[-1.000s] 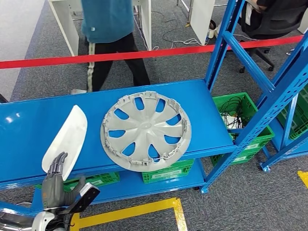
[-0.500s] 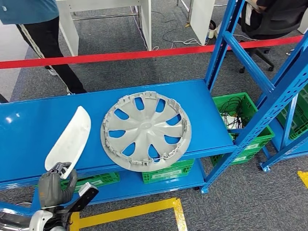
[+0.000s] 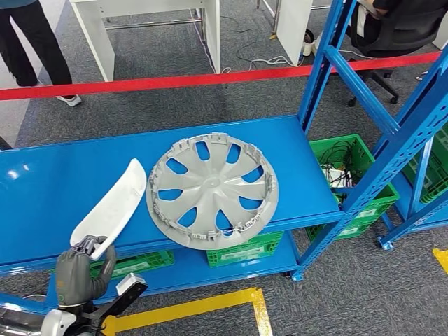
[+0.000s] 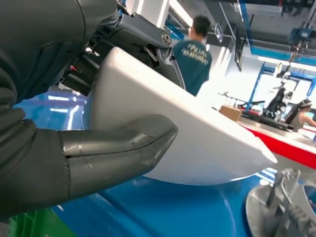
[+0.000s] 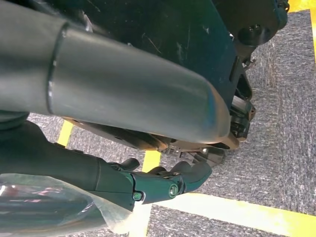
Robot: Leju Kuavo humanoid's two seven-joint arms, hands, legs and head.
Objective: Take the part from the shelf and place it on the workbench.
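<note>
Grey carpet runs behind the blue metal shelf (image 3: 47, 189), with a red barrier tape (image 3: 158, 82) stretched across and a person's dark-trousered legs (image 3: 31, 49) at the far left. On the shelf lies a large grey plastic wheel cover (image 3: 212, 189), flat, and just beside it a long white curved plastic part (image 3: 113, 205), tilted up off the surface. The robot's left hand (image 3: 79, 269) grips that white part at its near end; from the wrist camera the thick grey thumb (image 4: 119, 148) lies across its face with the darker fingers (image 4: 89, 74) wrapped behind it. The right hand (image 5: 164, 182) hangs over carpet and yellow floor tape (image 5: 238, 210), its fingers curled in loosely with nothing visible in them. I'd judge the pick is made and the lift under way. What comes next, to my eye, is drawing the part clear of the shelf edge without knocking the wheel cover, then turning to a workbench I can't see from here.
</note>
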